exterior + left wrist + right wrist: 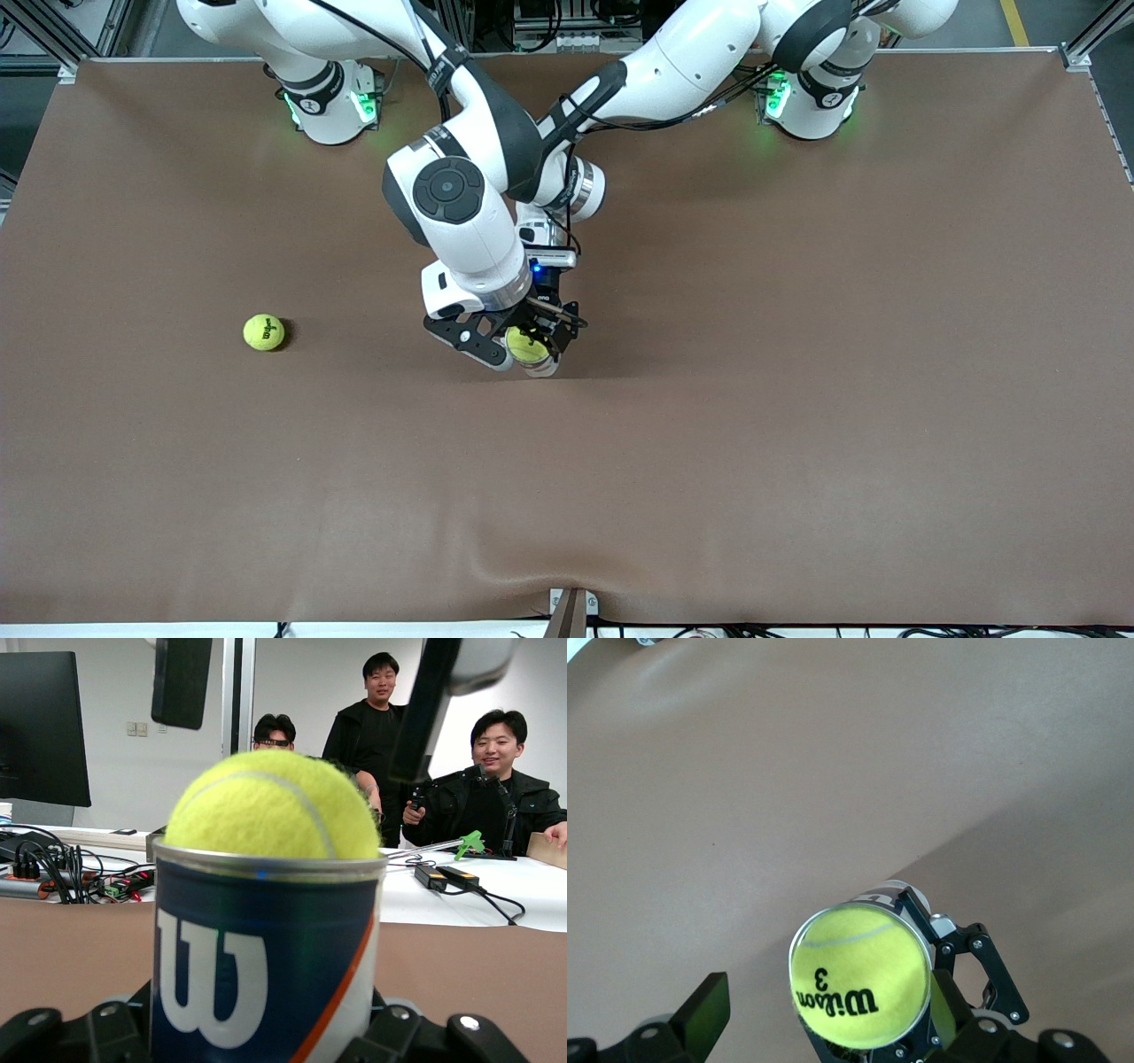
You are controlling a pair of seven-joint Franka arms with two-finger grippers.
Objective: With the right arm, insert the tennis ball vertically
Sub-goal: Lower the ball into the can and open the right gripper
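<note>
A yellow tennis ball [859, 985] sits in the mouth of an upright blue and white Wilson can [261, 966], its top half bulging above the rim [270, 806]. My left gripper [266, 1032] is shut on the can's lower body and holds it upright over the middle of the table. Directly above the ball, my right gripper [826, 1014] is open, one finger [707, 1014] on each side and clear of the ball. From the front, the ball [526, 346] shows in the can [540, 367] under my right gripper [514, 337], with my left gripper [556, 321] beside it.
A second tennis ball [264, 332] lies on the brown table [797, 399] toward the right arm's end, well apart from the can. In the left wrist view, people and a desk with cables show past the table edge.
</note>
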